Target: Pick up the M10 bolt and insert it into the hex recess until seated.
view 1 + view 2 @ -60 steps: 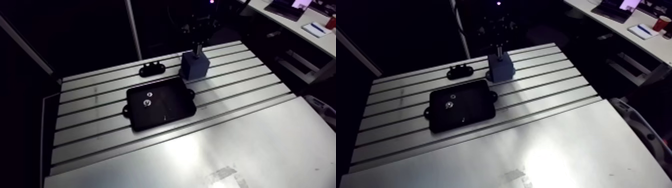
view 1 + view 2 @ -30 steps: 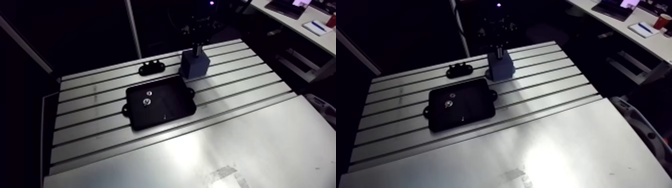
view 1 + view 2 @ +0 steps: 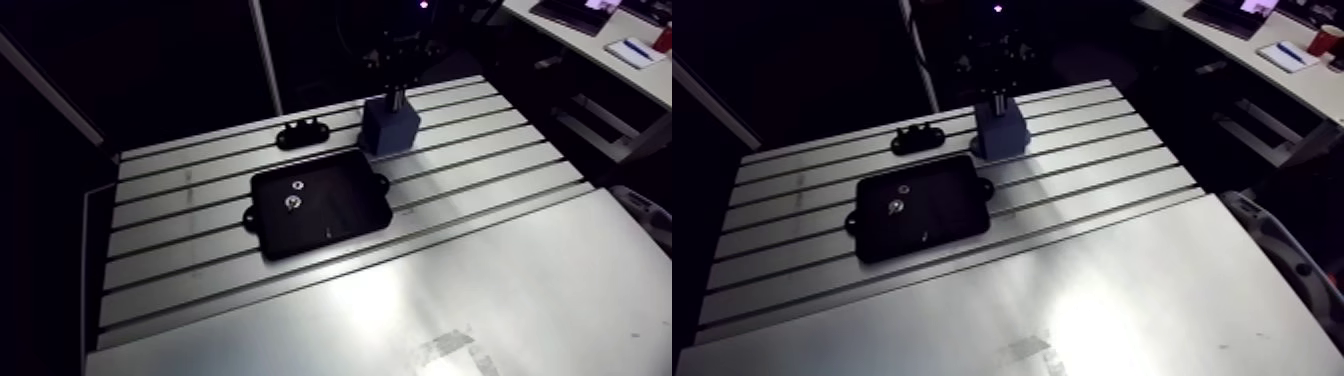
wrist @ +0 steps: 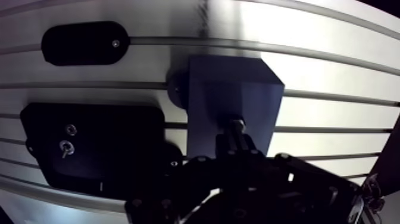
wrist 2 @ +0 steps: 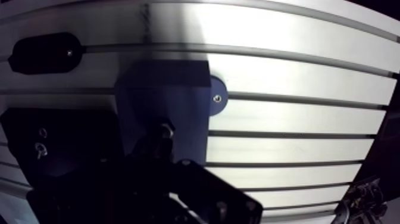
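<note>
The gripper (image 4: pixel 236 138) stands directly over the blue block (image 4: pixel 232 95), which sits on the slotted table (image 4: pixel 321 77) just beside the black tray (image 4: pixel 119 128). In the wrist view the two dark fingers come close together, and a short metallic piece shows at their tip. I take this piece for the M10 bolt (image 4: pixel 237 126), clamped between the fingers and pointing down at the top face of the block. The view is dark there, so this is a likely reading, not a sure one. In the arm view a thin light stem joins the gripper and the block, which agrees with it.

The picking part of the task looks done, because the bolt is in the grasp and not in the tray. Two small fasteners (image 4: pixel 64 149) lie in the tray, well apart from the gripper. A black oval bracket (image 4: pixel 83 43) lies on the table beyond the tray and has no role here.

The hex recess itself is hidden under the bolt and the fingers, so I cannot tell how deep the bolt sits, or whether its head is aligned with the hex. What is left, in my judgement, is to press the bolt down until it is seated, then to open the fingers and lift away.
</note>
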`<action>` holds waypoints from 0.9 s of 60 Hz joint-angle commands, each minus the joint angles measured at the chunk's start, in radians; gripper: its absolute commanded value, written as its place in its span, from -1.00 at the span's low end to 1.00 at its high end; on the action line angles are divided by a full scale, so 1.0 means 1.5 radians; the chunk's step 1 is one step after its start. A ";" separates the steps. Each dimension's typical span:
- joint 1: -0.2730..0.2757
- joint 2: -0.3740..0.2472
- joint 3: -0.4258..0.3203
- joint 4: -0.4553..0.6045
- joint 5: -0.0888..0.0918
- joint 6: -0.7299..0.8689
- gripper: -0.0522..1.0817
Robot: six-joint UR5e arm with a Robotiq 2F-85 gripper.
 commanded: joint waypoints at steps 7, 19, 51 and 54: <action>0.000 0.002 0.002 0.001 -0.001 -0.005 0.99; 0.000 0.002 0.001 0.000 -0.001 -0.009 0.99; 0.000 0.002 0.002 -0.001 -0.002 -0.018 0.99; 0.001 0.002 0.003 -0.001 -0.002 -0.018 0.99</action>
